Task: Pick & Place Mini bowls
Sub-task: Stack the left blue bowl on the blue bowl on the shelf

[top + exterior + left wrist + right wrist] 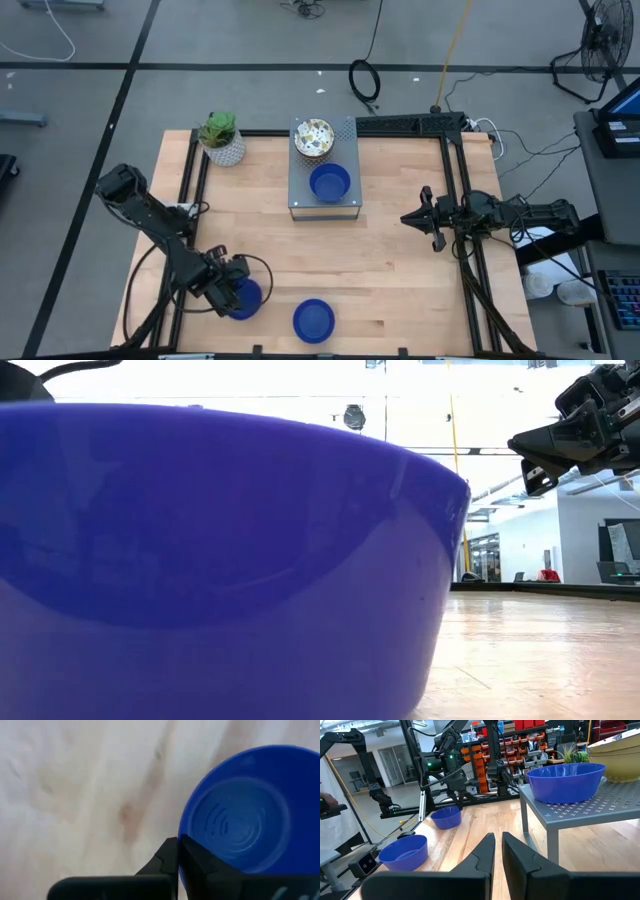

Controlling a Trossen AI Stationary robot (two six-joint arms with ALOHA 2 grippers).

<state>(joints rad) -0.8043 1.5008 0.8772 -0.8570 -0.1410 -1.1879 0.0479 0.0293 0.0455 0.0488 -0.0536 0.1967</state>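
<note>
The left gripper (pixel 232 288) is sitting low at the near left corner of the wooden table (pixel 400 280), its fingers closed onto the rim of a blue bowl (pixel 245 297); in the left wrist view one dark finger (pixel 167 862) is lying outside the rim and the other inside the same blue bowl (pixel 250 815), which is just lifting off the wood. A second blue bowl (pixel 314 320) is standing apart to its right, near the table's front edge (this one is filling most of the low view (pixel 200 560)). A third blue bowl (pixel 330 183) is sitting on the grey perforated platform (pixel 345 130) at the table's far middle, just in front of a stack of cream speckled bowls (pixel 313 138). A white pot with a green plant (pixel 222 138) is standing left of the platform. The right gripper (pixel 412 218) is hanging above the table's right side, its fingers (pixel 482 852) nearly together and holding nothing.
</note>
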